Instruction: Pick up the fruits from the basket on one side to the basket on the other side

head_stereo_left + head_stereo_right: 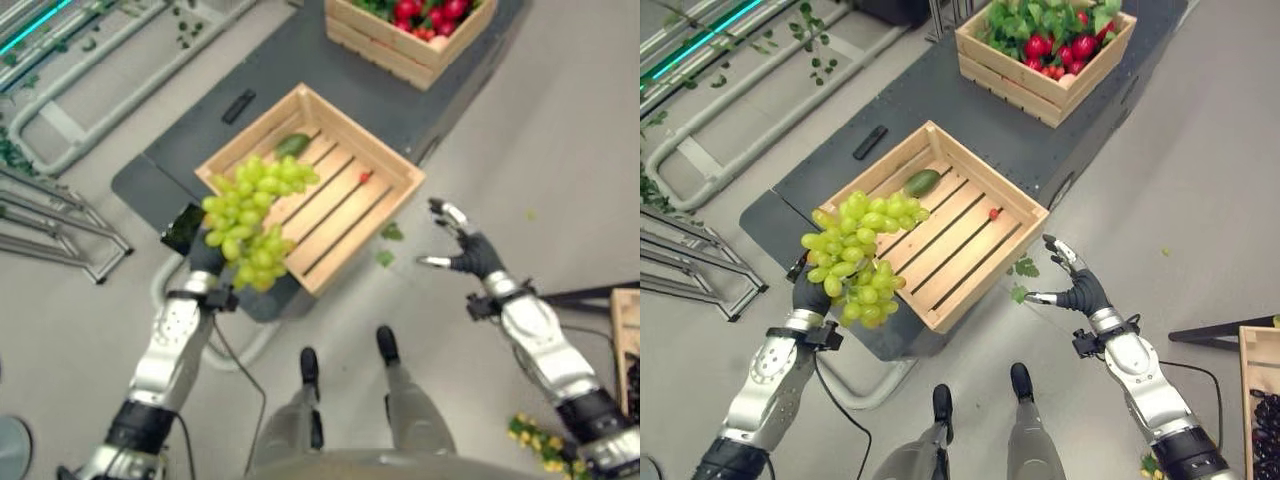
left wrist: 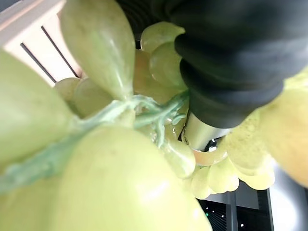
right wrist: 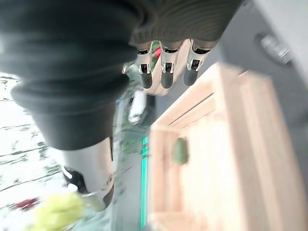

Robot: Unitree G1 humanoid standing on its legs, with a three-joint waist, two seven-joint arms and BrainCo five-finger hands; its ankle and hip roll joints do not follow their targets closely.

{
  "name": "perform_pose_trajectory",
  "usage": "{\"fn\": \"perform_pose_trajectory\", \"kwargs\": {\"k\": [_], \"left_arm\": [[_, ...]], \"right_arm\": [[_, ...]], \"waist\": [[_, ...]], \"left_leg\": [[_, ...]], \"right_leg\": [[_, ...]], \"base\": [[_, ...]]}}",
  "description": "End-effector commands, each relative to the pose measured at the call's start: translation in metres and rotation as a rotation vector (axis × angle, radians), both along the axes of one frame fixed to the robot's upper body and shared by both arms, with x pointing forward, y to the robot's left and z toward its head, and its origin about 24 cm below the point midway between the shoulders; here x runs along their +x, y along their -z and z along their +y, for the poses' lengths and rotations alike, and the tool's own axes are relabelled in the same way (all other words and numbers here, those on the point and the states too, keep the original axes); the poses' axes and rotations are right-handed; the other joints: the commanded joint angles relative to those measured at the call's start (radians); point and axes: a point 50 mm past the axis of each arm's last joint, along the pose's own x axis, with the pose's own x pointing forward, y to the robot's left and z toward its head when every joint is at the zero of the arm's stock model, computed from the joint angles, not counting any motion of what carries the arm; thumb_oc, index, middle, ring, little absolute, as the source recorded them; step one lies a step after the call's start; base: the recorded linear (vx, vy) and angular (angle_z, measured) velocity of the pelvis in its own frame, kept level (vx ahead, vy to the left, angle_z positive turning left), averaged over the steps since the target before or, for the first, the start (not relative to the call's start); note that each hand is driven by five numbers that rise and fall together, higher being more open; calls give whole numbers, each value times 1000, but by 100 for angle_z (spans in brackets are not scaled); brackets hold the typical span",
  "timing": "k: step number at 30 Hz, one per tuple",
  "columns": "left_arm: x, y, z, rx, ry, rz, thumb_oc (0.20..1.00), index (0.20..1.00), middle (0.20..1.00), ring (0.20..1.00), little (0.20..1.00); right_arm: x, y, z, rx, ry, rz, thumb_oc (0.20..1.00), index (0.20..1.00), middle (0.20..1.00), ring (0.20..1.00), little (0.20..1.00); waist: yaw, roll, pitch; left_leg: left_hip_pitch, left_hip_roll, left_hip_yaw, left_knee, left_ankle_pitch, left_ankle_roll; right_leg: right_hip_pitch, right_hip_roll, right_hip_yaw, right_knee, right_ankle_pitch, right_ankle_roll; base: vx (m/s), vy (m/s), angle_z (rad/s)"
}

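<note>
My left hand [image 1: 812,293] is wrapped round a big bunch of green grapes [image 1: 858,255], holding it up over the lower left corner of the wooden crate [image 1: 975,275] that sits mid-frame in the eye views. From the left wrist cam it's basically grapes everywhere, with the pale green stem [image 2: 120,110] running right past my hand's dark cover, so the bunch is properly in my grasp and not resting on the slats.

Inside that crate there's a green avocado-looking fruit [image 1: 923,183] near the far corner and a tiny red thing [image 1: 993,213] on the slats toward the right side. That's about all that's left in there.

My right hand [image 1: 1076,284] hangs out to the right of the crate, just off its right corner, fingers spread and straight, holding nothing.

Upper right of the frame there's a second crate [image 1: 1015,75] stuffed with red fruit [image 1: 1050,45] and leafy greens. Both crates sit on a dark grey platform [image 1: 970,120]. A couple of loose green leaves [image 1: 1020,270] lie on the floor near my right hand.
</note>
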Motion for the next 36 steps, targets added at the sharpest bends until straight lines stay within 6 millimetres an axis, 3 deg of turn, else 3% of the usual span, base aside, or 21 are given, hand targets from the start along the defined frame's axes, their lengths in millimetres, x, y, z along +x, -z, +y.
{"fn": "perform_pose_trajectory", "kwargs": {"k": [1, 4, 10, 14, 16, 19, 28, 32, 36], "left_arm": [[-6, -23, -5, 18, 46, -125, 200, 200, 200, 200, 200], [-5, -23, -12, 18, 78, -125, 200, 200, 200, 200, 200], [-3, -23, -19, 44, 93, -125, 200, 200, 200, 200, 200], [-4, -22, -20, 72, 86, -123, 200, 200, 200, 200, 200], [-5, -22, -20, 80, 83, -123, 200, 200, 200, 200, 200], [-9, -18, -18, 88, 97, -104, 200, 200, 200, 200, 200], [-10, -15, -19, 136, 113, -89, 200, 200, 200, 200, 200], [-10, -30, 0, 356, 92, -143, 200, 200, 200, 200, 200], [-6, -58, 21, 703, 82, -212, 200, 200, 200, 200, 200]], "right_arm": [[2, -23, 8, 46, -49, -101, 1000, 1000, 1000, 1000, 1000], [8, -30, 15, 36, -43, -141, 1000, 1000, 1000, 1000, 1000], [15, -28, 35, 246, -138, -59, 1000, 1000, 1000, 1000, 1000], [19, -38, 42, 319, -210, -50, 1000, 1000, 1000, 1000, 1000], [20, -43, 44, 314, -220, -61, 1000, 1000, 1000, 1000, 1000], [24, -74, 45, 198, -224, -206, 1000, 1000, 1000, 1000, 1000], [29, -85, 64, 178, -287, -240, 1000, 1000, 1000, 1000, 1000], [30, -78, 58, 177, -266, -207, 1000, 1000, 1000, 1000, 1000], [32, -67, 49, 135, -246, -153, 1000, 1000, 1000, 1000, 1000]], "waist": [[24, -51, -135], [33, -60, -161], [49, -81, -205], [64, -98, -227], [67, -102, -232], [79, -109, -251], [89, -117, -275], [88, -110, -283], [82, -100, -297]], "left_leg": [[-5, -65, -7, 111, -170, 26], [16, -65, -12, 109, -180, 31], [54, -64, -25, 104, -197, 35], [79, -63, -30, 102, -210, 36], [82, -63, -31, 103, -213, 37], [93, -63, -34, 99, -219, 41], [107, -62, -41, 84, -219, 45], [120, -62, -40, 78, -224, 45], [127, -61, -34, 74, -217, 38]], "right_leg": [[-32, 20, 40, 60, -110, 28], [-10, 19, 31, 59, -117, 28], [31, 16, 11, 62, -133, 27], [57, 13, 2, 58, -139, 28], [62, 12, 0, 58, -139, 29], [76, 11, -6, 52, -140, 32], [88, 8, -9, 44, -139, 37], [101, 9, -7, 40, -143, 38], [106, 7, -4, 36, -138, 39]], "base": [[75, 2, 10], [79, -5, 6], [72, -12, 10], [62, -8, 7], [54, -8, 12], [62, 2, 5], [23, 2, 2], [36, 11, 4], [28, 6, -2]]}}
